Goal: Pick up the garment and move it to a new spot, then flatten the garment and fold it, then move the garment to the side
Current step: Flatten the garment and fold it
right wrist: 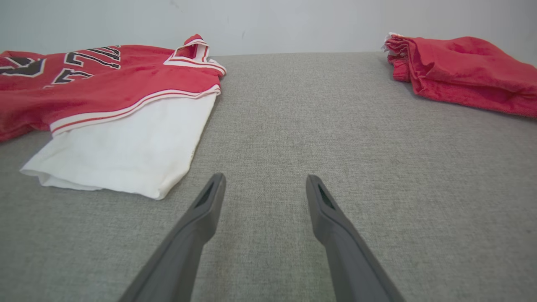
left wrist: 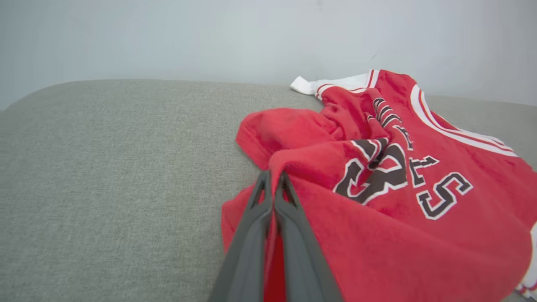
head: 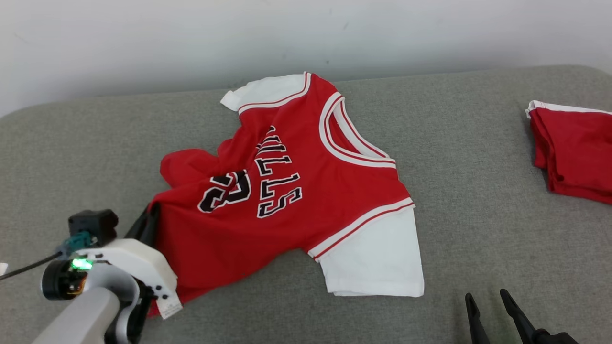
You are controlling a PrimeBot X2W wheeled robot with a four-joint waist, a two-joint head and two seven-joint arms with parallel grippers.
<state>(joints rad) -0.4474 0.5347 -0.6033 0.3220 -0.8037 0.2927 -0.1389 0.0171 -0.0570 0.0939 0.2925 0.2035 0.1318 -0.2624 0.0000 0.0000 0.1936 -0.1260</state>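
The garment [head: 287,191] is a red basketball jersey tee with white sleeves and black lettering, spread crookedly across the middle of the grey surface, its hem bunched at the left. My left gripper [head: 150,215] is at that hem corner, shut on the red fabric; the left wrist view shows the garment [left wrist: 398,188] pinched between the closed fingers [left wrist: 275,176]. My right gripper [head: 487,298] stands open at the lower right, above bare surface. In the right wrist view it [right wrist: 265,182] lies just right of the garment's white sleeve [right wrist: 126,151], with nothing between its fingers.
A second red garment, folded [head: 573,148], lies at the far right edge of the grey padded surface [head: 478,191]; the right wrist view has it [right wrist: 461,71] at the upper right. A pale wall runs behind the surface.
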